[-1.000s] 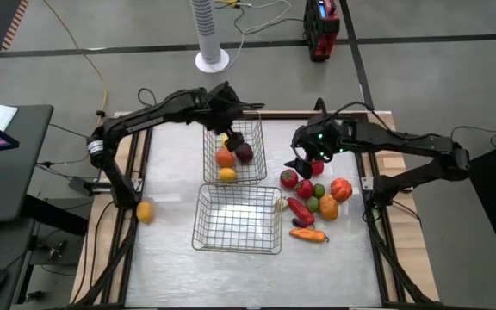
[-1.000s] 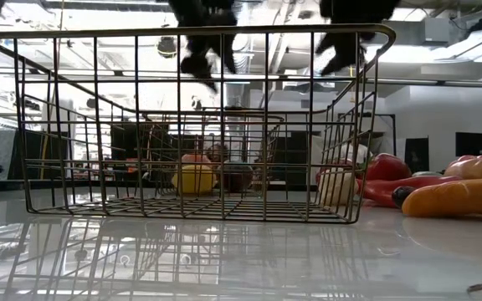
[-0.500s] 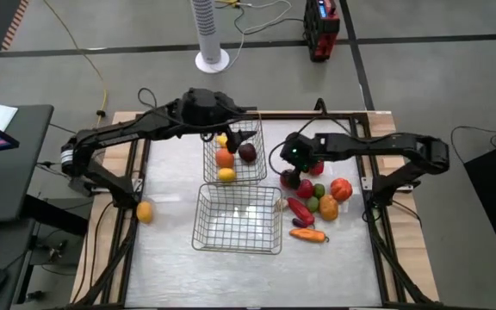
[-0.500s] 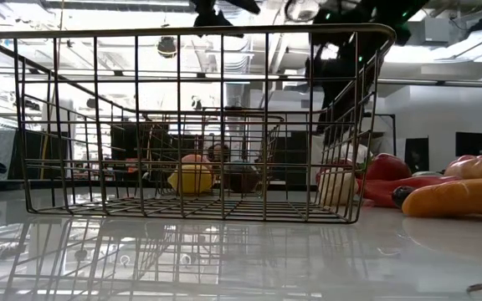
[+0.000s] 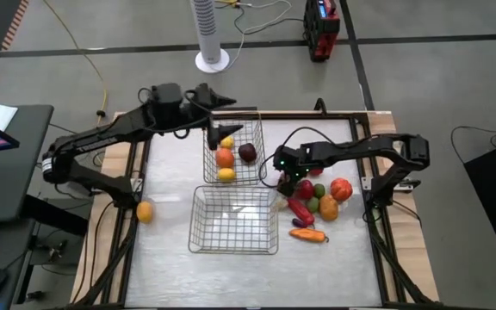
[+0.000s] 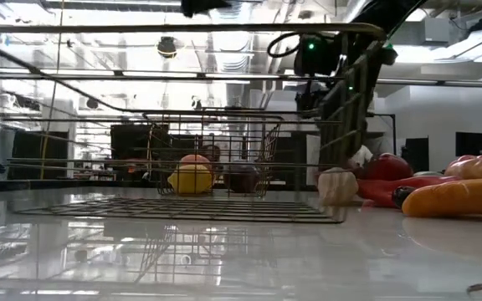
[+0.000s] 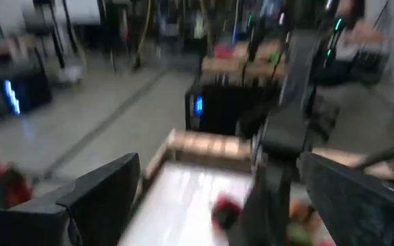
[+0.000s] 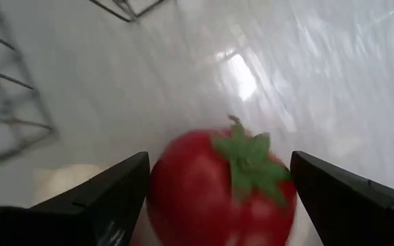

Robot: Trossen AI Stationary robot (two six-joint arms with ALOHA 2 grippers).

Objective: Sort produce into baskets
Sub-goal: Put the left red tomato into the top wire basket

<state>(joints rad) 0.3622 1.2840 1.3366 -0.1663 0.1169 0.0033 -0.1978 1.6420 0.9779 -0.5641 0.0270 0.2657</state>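
Right claw point(image 8: 211, 198) hangs over the red tomato point(image 8: 221, 188), fingers spread wide on either side of it. Left claw point(image 5: 222, 110), fingers apart and empty, hovers at the far basket point(image 5: 257, 142).

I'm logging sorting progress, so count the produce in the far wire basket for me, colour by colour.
yellow pieces: 2
orange piece: 1
dark purple piece: 1
Total in the far basket: 4
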